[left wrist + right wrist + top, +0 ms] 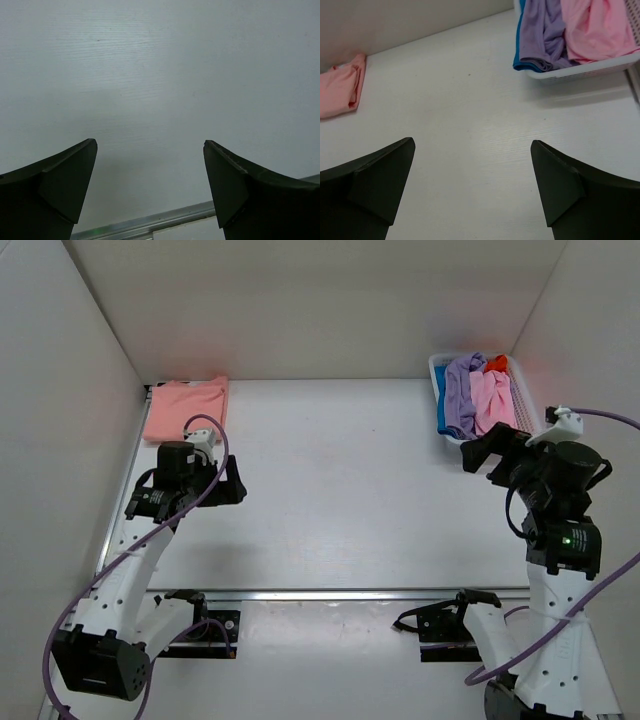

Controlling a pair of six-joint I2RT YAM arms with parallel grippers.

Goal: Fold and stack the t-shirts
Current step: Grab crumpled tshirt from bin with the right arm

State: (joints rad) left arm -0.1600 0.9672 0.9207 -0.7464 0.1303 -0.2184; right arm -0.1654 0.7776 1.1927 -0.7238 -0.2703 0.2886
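Observation:
A salmon-peach t-shirt [186, 408] lies folded flat at the table's back left corner; its edge also shows in the right wrist view [340, 85]. More t-shirts are bunched in a white basket [437, 368] at the back right: lavender [462, 390], light pink [492, 400], orange [496, 363] and blue [441, 405]. My left gripper [236, 483] hangs open over bare table just in front of the folded shirt, with nothing between its fingers [150, 142]. My right gripper [482, 452] is open and empty [472, 141], just in front of the basket [580, 72].
White walls close the table at the back and on both sides. An aluminium rail [350, 593] runs along the near edge, also seen in the left wrist view [150, 220]. Purple cables loop off both arms.

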